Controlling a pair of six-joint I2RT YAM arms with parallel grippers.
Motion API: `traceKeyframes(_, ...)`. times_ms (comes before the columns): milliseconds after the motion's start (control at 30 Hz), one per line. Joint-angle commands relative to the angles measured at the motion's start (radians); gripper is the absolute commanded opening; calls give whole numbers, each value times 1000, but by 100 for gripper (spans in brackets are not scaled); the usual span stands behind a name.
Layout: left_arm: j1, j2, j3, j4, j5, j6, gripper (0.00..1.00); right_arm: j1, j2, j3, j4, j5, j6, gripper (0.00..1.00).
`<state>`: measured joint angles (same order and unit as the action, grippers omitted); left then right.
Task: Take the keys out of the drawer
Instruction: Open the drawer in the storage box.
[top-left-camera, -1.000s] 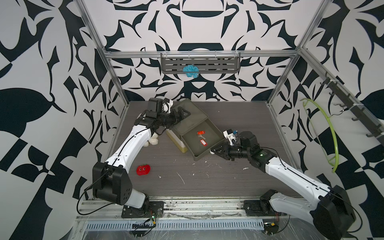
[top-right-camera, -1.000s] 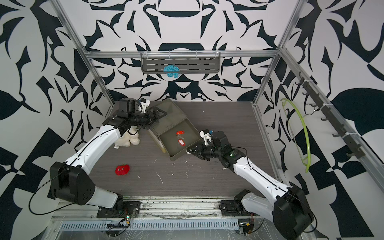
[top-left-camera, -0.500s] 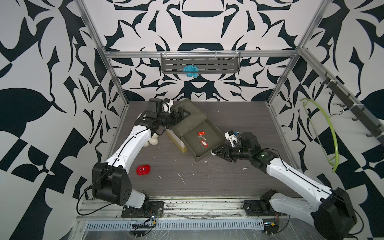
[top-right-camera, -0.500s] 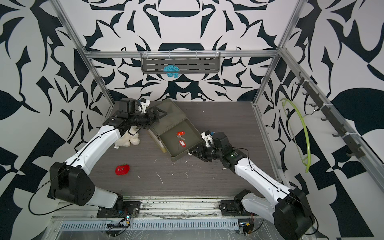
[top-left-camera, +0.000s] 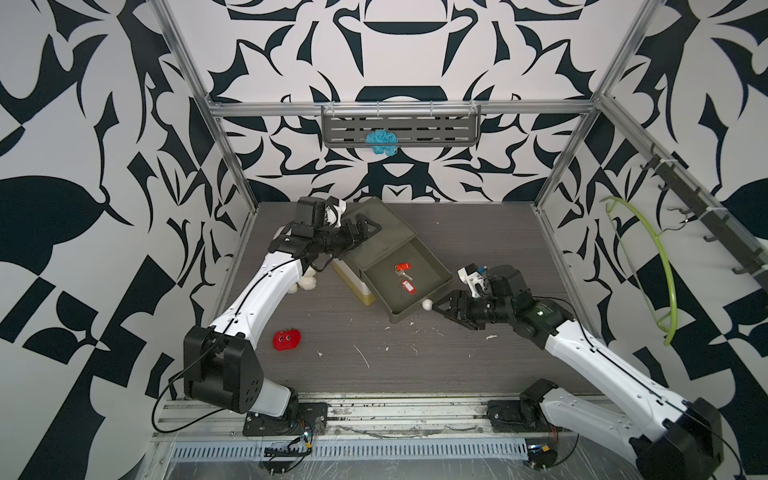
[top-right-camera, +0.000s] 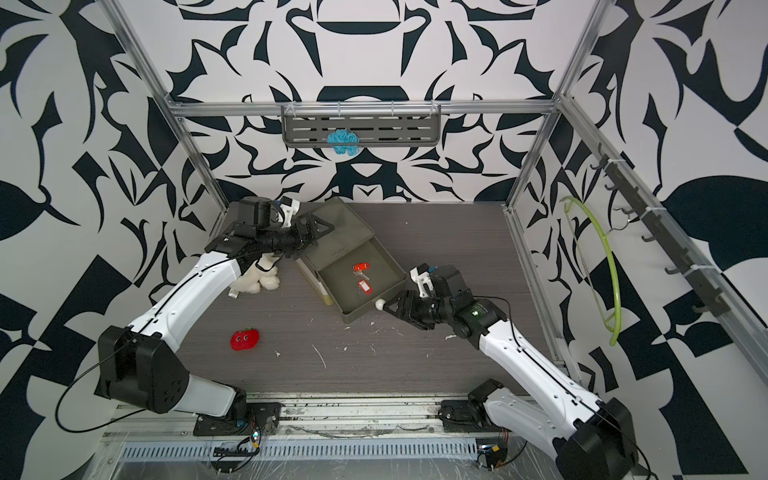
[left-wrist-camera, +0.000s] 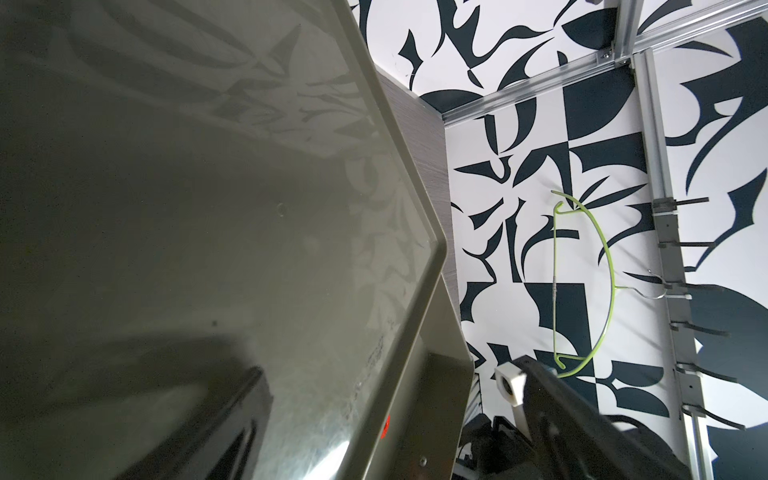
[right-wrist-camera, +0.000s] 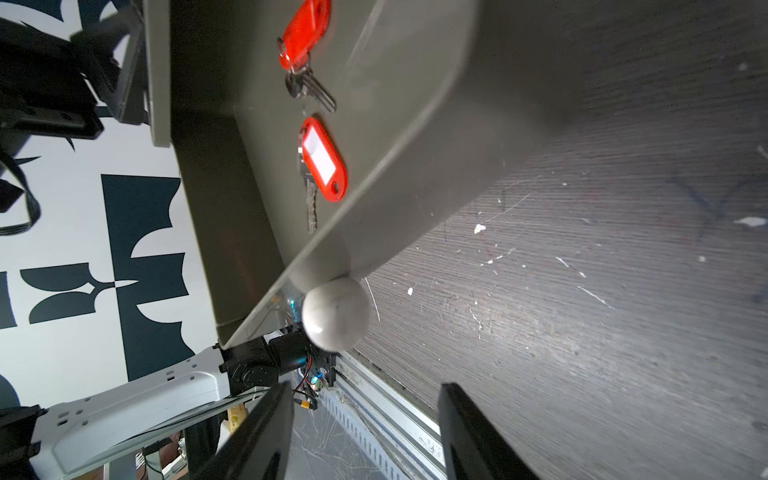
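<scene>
Grey tabletop (top-left-camera: 415, 374); keys (right-wrist-camera: 322, 166) lie in the open drawer (top-left-camera: 428, 266); right jaws gape empty by its knob (top-left-camera: 426, 305), left jaws spread wide on the cabinet (top-left-camera: 386, 224); I might clip the rim reaching in.

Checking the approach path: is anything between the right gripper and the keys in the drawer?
Yes. The drawer front and its white knob sit between the right gripper, fingers open, and the keys. From above nothing covers the keys, so a reach over the front looks clear.

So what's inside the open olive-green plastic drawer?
Two metal keys with red plastic tags, nothing else visible. The drawer section under the cabinet top is hidden.
</scene>
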<state>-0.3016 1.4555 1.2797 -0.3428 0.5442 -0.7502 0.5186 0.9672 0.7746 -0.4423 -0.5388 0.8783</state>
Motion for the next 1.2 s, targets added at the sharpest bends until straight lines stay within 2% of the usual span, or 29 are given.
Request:
traceKeyframes(0, -5, -56, -13, -34, -22, 5, 100, -3, -49, 107, -121, 64, -33, 61)
traceKeyframes(200, -17, -141, -9, -37, -66, 2, 99, -3, 1, 279, -204, 77, -52, 61)
traceKeyframes(333, -43, -221, -35, -73, -106, 14, 99, -3, 116, 419, -241, 51, -101, 60)
traceKeyframes(533, -83, -341, -133, -142, -186, -17, 99, -2, 303, 626, -368, 82, -167, 61)
traceKeyframes(767, -87, -503, -252, -170, -231, 9, 99, 39, 409, 706, -422, 130, -151, 60)
traceKeyframes(900, -87, -498, -258, -172, -211, 44, 99, 90, 472, 763, -466, 198, -173, 58)
traceKeyframes(1033, -92, -505, -273, -174, -215, -12, 99, 101, 503, 727, -394, 179, -166, 53)
traceKeyframes(1167, -112, -559, -329, -137, -275, -50, 99, 101, 539, 688, -312, 153, -207, 48)
